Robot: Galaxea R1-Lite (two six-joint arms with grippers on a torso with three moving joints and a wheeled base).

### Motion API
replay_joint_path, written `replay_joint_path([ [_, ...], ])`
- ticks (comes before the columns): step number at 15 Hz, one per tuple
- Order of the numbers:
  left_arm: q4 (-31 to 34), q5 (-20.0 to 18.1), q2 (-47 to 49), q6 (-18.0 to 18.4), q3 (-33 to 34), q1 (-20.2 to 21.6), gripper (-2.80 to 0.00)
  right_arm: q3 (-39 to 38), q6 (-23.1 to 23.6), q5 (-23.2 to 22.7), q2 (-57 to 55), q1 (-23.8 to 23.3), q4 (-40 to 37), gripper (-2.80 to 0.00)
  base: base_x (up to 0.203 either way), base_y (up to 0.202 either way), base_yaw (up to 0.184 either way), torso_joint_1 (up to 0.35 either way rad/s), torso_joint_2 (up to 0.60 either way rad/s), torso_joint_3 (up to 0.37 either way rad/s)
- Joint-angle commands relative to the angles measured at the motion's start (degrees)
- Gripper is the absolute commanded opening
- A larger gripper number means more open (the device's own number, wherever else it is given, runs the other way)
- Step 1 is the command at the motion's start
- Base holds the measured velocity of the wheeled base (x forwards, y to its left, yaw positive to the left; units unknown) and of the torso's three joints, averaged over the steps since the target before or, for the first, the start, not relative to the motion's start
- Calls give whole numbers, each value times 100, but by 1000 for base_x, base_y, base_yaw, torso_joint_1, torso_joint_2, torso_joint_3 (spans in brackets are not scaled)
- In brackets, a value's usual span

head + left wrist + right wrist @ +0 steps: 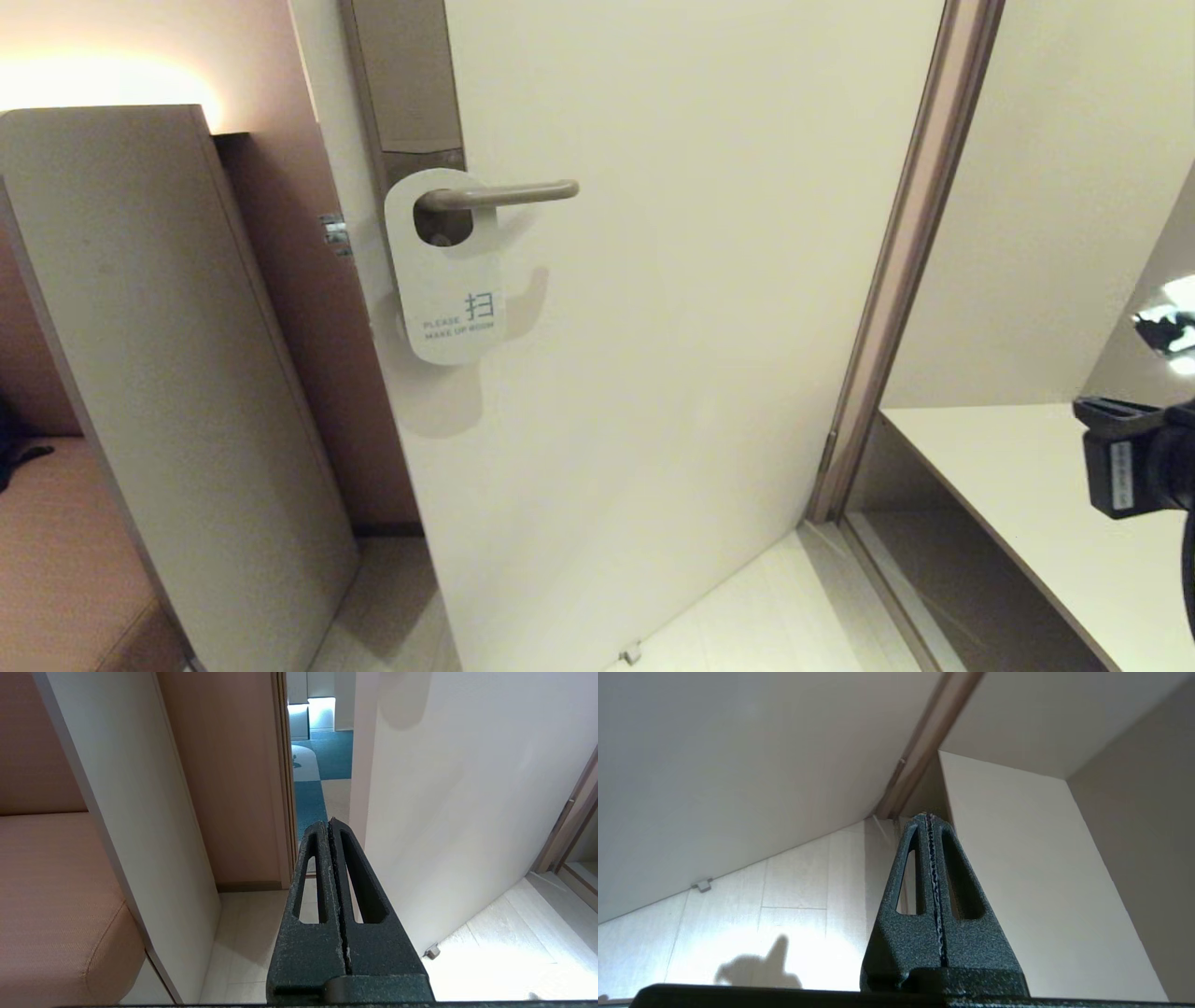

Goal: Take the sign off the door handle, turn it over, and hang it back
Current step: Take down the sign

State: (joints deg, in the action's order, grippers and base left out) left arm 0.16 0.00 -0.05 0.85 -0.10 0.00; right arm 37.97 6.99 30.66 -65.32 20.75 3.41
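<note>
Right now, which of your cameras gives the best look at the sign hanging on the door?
The head view. There the sign hangs on the door handle with its white face out, and its blue words MAKE UP ROOM can be read. The left and right wrist views show none of it, only door, wall and floor beyond the shut fingers.

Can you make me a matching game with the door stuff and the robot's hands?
Things:
1. sign
2. door handle
3. left gripper
4. right gripper

Descriptions:
A. shut, pointing at the corner where floor and door frame meet
B. taupe-grey lever sticking out sideways
C. hanging, white face showing, MAKE UP ROOM
D. shut, aimed at the gap beside the open door

Pairs: 1-C, 2-B, 3-D, 4-A
</note>
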Motion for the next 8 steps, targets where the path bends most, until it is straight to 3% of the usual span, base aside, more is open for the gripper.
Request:
replay_joint_path([
  [1, 2, 0, 5, 3, 1, 0, -280, -569, 158, -1, 1161, -165, 4, -280, 0, 0, 0, 0, 0, 0],
  [5, 2, 0, 5, 3, 1, 0, -280, -1129, 892, 85, 2153, -211, 43, -280, 0, 0, 0, 0, 0, 0],
  [8, 2, 0, 5, 3, 1, 0, -280, -1821, 915, -27, 2735, -838, 62, -280, 0, 0, 0, 0, 0, 0],
])
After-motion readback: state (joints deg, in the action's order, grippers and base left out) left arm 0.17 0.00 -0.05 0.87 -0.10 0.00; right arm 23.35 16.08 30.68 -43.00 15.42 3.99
